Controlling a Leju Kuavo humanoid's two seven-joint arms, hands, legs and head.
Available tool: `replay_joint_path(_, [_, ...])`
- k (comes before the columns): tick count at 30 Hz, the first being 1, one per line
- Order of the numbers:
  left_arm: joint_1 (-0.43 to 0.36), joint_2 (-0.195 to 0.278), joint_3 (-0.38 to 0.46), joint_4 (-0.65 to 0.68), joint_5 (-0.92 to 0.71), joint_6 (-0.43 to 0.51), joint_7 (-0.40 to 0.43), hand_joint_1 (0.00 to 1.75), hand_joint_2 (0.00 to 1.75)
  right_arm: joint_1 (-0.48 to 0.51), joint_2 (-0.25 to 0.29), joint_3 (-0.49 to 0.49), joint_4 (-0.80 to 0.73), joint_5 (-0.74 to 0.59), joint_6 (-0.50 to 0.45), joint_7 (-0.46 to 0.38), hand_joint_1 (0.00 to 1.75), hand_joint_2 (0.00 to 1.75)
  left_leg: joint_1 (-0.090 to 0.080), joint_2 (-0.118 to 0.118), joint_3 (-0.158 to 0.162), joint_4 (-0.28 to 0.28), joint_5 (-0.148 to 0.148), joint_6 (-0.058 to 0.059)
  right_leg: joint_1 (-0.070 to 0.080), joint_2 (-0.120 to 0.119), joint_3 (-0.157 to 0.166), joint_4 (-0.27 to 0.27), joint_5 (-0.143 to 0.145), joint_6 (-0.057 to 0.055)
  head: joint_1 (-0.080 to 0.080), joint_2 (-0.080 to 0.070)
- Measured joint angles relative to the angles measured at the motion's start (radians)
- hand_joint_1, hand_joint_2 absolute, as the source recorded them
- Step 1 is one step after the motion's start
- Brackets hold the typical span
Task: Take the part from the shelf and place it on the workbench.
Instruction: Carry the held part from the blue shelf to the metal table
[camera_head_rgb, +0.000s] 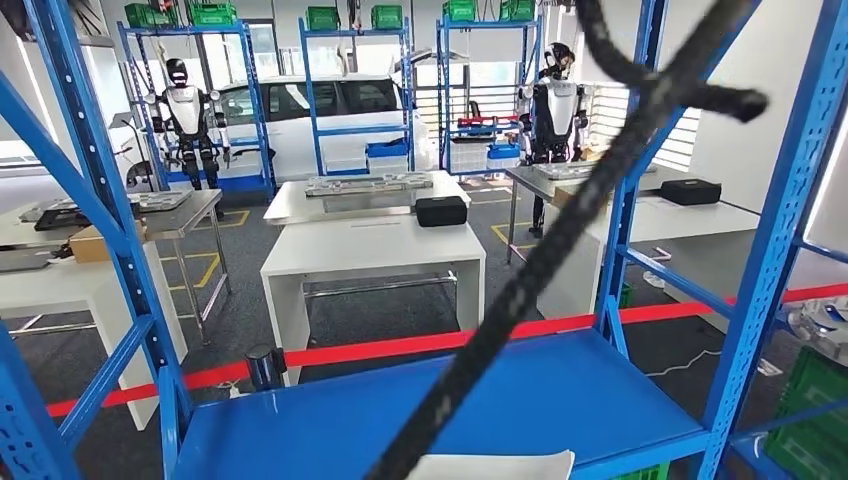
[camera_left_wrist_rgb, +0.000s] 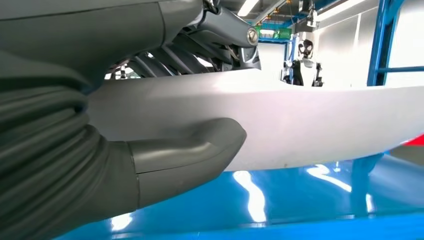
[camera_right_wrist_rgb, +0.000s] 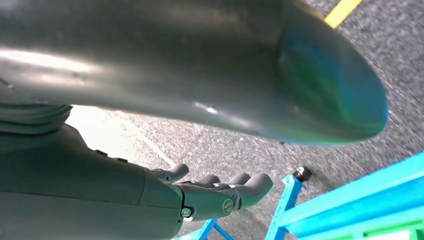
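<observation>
The part (camera_left_wrist_rgb: 320, 117) is a long, smooth white panel lying just above the glossy blue shelf board (camera_left_wrist_rgb: 280, 200). My left hand (camera_left_wrist_rgb: 150, 150) grips one end of it, the thick grey thumb (camera_left_wrist_rgb: 200, 147) against one face and the dark fingers (camera_left_wrist_rgb: 165, 60) over the other. In the head view a white corner of the part (camera_head_rgb: 495, 466) peeks in at the bottom edge, over the blue shelf (camera_head_rgb: 400, 420). My right hand (camera_right_wrist_rgb: 210, 192) hangs over grey carpet beside a blue shelf leg, fingers loosely extended and holding nothing.
Blue shelf uprights (camera_head_rgb: 775, 230) frame the view and a black cable (camera_head_rgb: 560, 240) crosses it diagonally. Beyond red tape (camera_head_rgb: 400, 348) stands a white workbench (camera_head_rgb: 375, 245) with a black case (camera_head_rgb: 441, 210). Other tables, racks and two humanoid robots stand further back.
</observation>
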Motion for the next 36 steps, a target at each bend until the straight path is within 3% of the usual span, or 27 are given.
replay_joint_path(1, [0.001,0.0,-0.001,0.0,0.0,0.0,0.0,1.75,1.75,0.0,0.0,0.0,0.0,0.0,0.0,0.0,0.0,0.0,0.001,0.0,0.008,0.026,-0.001,-0.001,0.0,-0.001,-0.015,0.0,0.011,0.001,0.0,0.0])
replay_joint_path(2, [0.001,0.0,-0.002,0.0,0.0,0.0,0.0,1.75,1.75,0.0,0.0,0.0,0.0,0.0,0.0,0.0,0.0,0.0,0.002,0.0,0.034,0.016,0.016,0.001,0.0,-0.001,-0.029,0.0,0.023,0.003,-0.001,0.0])
replay_joint_path(4, [0.0,-0.001,-0.003,-0.001,0.0,0.0,0.0,1.75,1.75,0.0,0.0,0.0,0.0,0.0,0.0,0.0,0.0,0.0,0.0,-0.001,0.133,-0.098,0.052,0.013,0.001,-0.001,-0.052,0.0,0.044,0.007,-0.001,0.0])
replay_joint_path(5, [0.0,-0.002,-0.003,-0.003,0.0,0.0,0.0,1.75,1.75,0.0,0.0,0.0,0.0,0.0,0.0,0.0,0.0,0.0,-0.003,0.0,0.187,-0.173,0.05,0.02,0.002,-0.001,-0.059,0.0,0.055,0.011,-0.001,0.0])
replay_joint_path(7, [-0.002,-0.002,-0.005,-0.005,0.0,0.0,0.0,1.75,1.75,0.0,0.001,0.0,0.0,0.0,0.0,0.0,0.0,0.0,-0.01,0.0,0.243,-0.265,0.035,0.032,-0.001,-0.001,-0.062,-0.007,0.075,0.024,0.0,0.0])
replay_joint_path(9, [-0.003,-0.002,-0.008,-0.006,0.003,0.001,0.002,1.75,1.75,0.001,0.002,0.0,0.0,0.0,-0.001,-0.001,0.0,0.0,-0.013,0.001,0.24,-0.284,0.048,0.046,-0.004,-0.001,-0.059,-0.021,0.095,0.041,0.0,0.0])
replay_joint_path(10, [-0.004,-0.002,-0.009,-0.006,0.005,0.001,0.003,1.75,1.75,0.002,0.002,0.0,0.0,0.0,-0.002,-0.001,0.0,0.0,-0.012,0.002,0.238,-0.291,0.061,0.053,-0.005,-0.001,-0.062,-0.022,0.091,0.046,-0.002,0.0])
replay_joint_path(11, [-0.004,-0.002,-0.011,-0.006,0.009,0.001,0.004,1.75,1.75,0.003,0.002,0.0,0.0,0.0,-0.002,0.0,0.0,0.0,-0.01,0.003,0.231,-0.298,0.076,0.06,-0.005,0.0,-0.067,-0.01,0.068,0.05,0.0,0.0])
replay_joint_path(12, [-0.005,-0.002,-0.013,-0.007,0.013,0.002,0.004,1.75,1.75,0.004,0.002,0.0,0.0,0.0,-0.003,0.0,0.0,0.0,-0.008,0.005,0.222,-0.303,0.093,0.066,-0.004,0.001,-0.077,0.023,0.024,0.052,0.002,0.0])
replay_joint_path(14, [-0.006,-0.002,-0.019,-0.005,0.019,0.004,0.003,1.75,1.75,0.003,0.001,-0.001,0.0,0.001,-0.004,0.0,0.0,0.0,-0.008,0.006,0.192,-0.302,0.119,0.072,-0.001,0.001,-0.098,0.131,-0.083,0.055,0.005,0.0])
replay_joint_path(15, [-0.005,-0.002,-0.024,-0.004,0.021,0.005,0.003,1.75,1.75,0.002,0.001,-0.002,0.0,0.001,-0.005,0.0,0.0,0.0,-0.009,0.007,0.176,-0.299,0.131,0.073,0.0,0.001,-0.103,0.188,-0.11,0.057,0.006,0.0])
replay_joint_path(16, [-0.005,-0.002,-0.028,-0.002,0.024,0.007,0.003,1.75,1.75,0.002,0.0,-0.002,0.0,0.002,-0.005,0.001,0.0,0.0,-0.009,0.008,0.158,-0.294,0.141,0.072,0.0,0.001,-0.1,0.225,-0.11,0.06,0.007,0.0])
replay_joint_path(17, [-0.004,-0.002,-0.032,0.0,0.027,0.01,0.003,1.75,1.75,0.002,0.0,-0.003,0.0,0.004,-0.005,0.001,0.0,0.0,-0.008,0.009,0.138,-0.288,0.151,0.07,0.0,0.001,-0.083,0.235,-0.089,0.062,0.008,0.0])
replay_joint_path(18, [-0.004,-0.002,-0.034,0.002,0.03,0.011,0.003,1.75,1.75,0.001,0.0,-0.003,0.0,0.006,-0.004,0.003,0.0,0.0,-0.007,0.009,0.118,-0.279,0.16,0.067,-0.002,0.001,-0.051,0.213,-0.061,0.064,0.009,0.0])
replay_joint_path(19, [-0.004,-0.002,-0.035,0.004,0.032,0.012,0.003,1.75,1.75,-0.001,0.0,-0.003,0.0,0.008,-0.003,0.004,0.0,0.0,-0.006,0.01,0.099,-0.268,0.167,0.062,-0.003,0.0,-0.01,0.162,-0.052,0.065,0.01,0.0])
replay_joint_path(21, [-0.003,-0.002,-0.037,0.005,0.035,0.011,0.003,1.75,1.75,-0.006,0.001,-0.003,0.0,0.011,0.001,0.009,0.0,0.0,-0.008,0.01,0.072,-0.248,0.177,0.051,0.0,0.002,0.064,0.055,-0.072,0.058,0.011,0.0])
replay_joint_path(22, [-0.002,-0.002,-0.038,0.006,0.036,0.01,0.003,1.75,1.75,-0.008,0.002,-0.003,0.0,0.012,0.003,0.012,0.0,0.0,-0.01,0.01,0.066,-0.242,0.182,0.045,0.002,0.004,0.08,0.027,-0.09,0.05,0.011,0.0])
replay_joint_path(24, [0.002,-0.001,-0.043,0.007,0.036,0.01,0.002,1.75,1.75,-0.009,0.003,-0.003,0.0,0.013,0.005,0.015,0.0,0.0,-0.011,0.009,0.062,-0.241,0.195,0.034,0.003,0.005,0.079,0.02,-0.087,0.03,0.009,0.0])
replay_joint_path(26, [0.007,-0.001,-0.049,0.01,0.035,0.01,0.001,1.75,1.75,-0.01,0.006,-0.003,0.0,0.014,0.005,0.016,0.0,0.0,-0.008,0.006,0.051,-0.226,0.173,0.022,0.001,0.001,0.065,0.017,-0.069,0.013,0.007,0.0])
replay_joint_path(28, [0.012,0.0,-0.054,0.011,0.032,0.011,0.005,1.75,1.75,-0.013,0.007,-0.003,0.0,0.016,0.005,0.016,0.0,0.0,-0.003,0.004,0.026,-0.149,0.088,0.01,0.0,-0.002,0.043,0.014,-0.046,0.002,0.005,0.0])
replay_joint_path(30, [0.016,0.0,-0.058,0.011,0.03,0.011,0.01,1.75,1.75,-0.013,0.007,-0.003,0.0,0.017,0.005,0.015,0.0,0.0,0.001,0.004,0.001,-0.028,0.008,0.003,0.0,-0.003,0.015,0.014,-0.023,0.001,0.003,0.0])
replay_joint_path(31, [0.02,0.0,-0.059,0.011,0.03,0.011,0.012,1.75,1.75,-0.013,0.007,-0.003,0.0,0.018,0.005,0.015,0.0,0.0,0.002,0.004,0.001,0.014,-0.003,0.002,0.0,-0.003,0.0,0.014,-0.011,0.002,0.003,0.0])
replay_joint_path(32, [0.023,0.0,-0.06,0.011,0.03,0.011,0.014,1.75,1.75,-0.013,0.007,-0.003,0.0,0.018,0.005,0.015,0.0,0.0,0.003,0.004,0.015,0.027,0.007,0.004,0.0,-0.004,-0.015,0.014,0.001,0.003,0.002,0.0])
replay_joint_path(33, [0.025,0.0,-0.06,0.011,0.03,0.011,0.015,1.75,1.75,-0.013,0.007,-0.003,0.0,0.018,0.006,0.015,0.0,0.0,0.002,0.003,0.047,0.005,0.03,0.008,0.002,-0.004,-0.03,0.014,0.013,0.005,0.001,0.0])
replay_joint_path(34, [0.025,-0.001,-0.06,0.01,0.03,0.011,0.016,1.75,1.75,-0.013,0.008,-0.003,0.0,0.018,0.006,0.015,0.0,0.0,0.0,0.003,0.095,-0.049,0.052,0.016,0.003,-0.004,-0.042,0.014,0.024,0.007,0.001,0.0])
replay_joint_path(36, [0.024,-0.002,-0.061,0.006,0.029,0.011,0.016,1.75,1.75,-0.013,0.01,-0.003,0.0,0.018,0.006,0.015,0.0,0.0,-0.007,0.003,0.2,-0.19,0.05,0.034,0.004,-0.003,-0.056,0.011,0.045,0.014,0.002,0.0])
